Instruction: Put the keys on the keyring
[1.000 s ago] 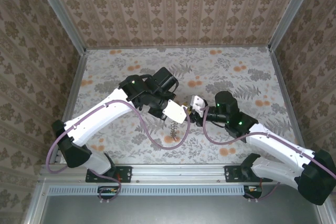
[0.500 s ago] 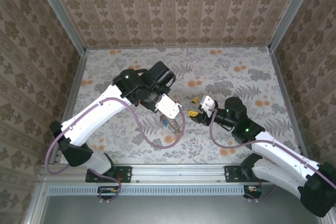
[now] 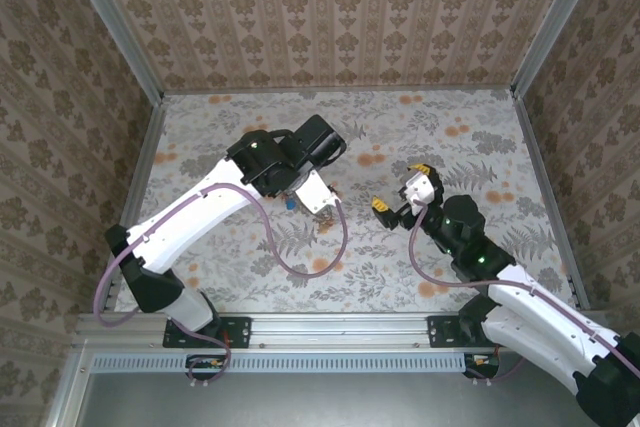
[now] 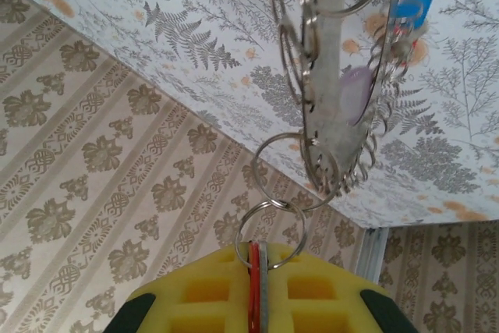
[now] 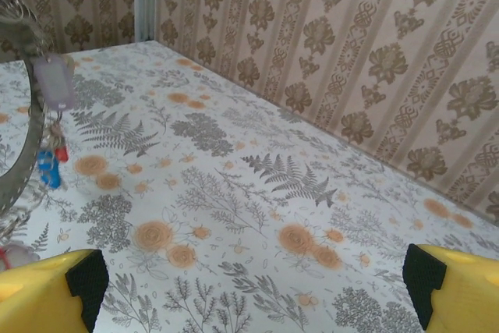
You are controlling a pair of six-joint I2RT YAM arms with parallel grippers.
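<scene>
My left gripper (image 4: pixel 262 290) is shut, its yellow pads (image 4: pixel 195 294) pinching a red key (image 4: pixel 253 278) whose small ring links through more rings to the keyring (image 4: pixel 337 142). The keyring hangs free of the table with a blue key (image 4: pixel 411 1) and a purple key (image 4: pixel 355 93) on it. From above, the left gripper (image 3: pixel 312 197) is over the table's middle with the keyring (image 3: pixel 292 199) beside it. My right gripper (image 3: pixel 400 189) stands open to the right, apart from the keyring. Its yellow fingertips (image 5: pixel 47 294) frame bare table, and the keyring (image 5: pixel 27 126) hangs at the far left edge.
The floral table (image 3: pixel 450 137) is walled by patterned panels on three sides, with metal corner posts (image 3: pixel 545 27). The arms' bases sit on the near rail (image 3: pixel 340 325). A purple cable (image 3: pixel 335 247) loops below the left arm.
The right gripper has opened wide and drawn back to the right, away from the left gripper. The left gripper has swung up and back with the keyring still hanging from it.
</scene>
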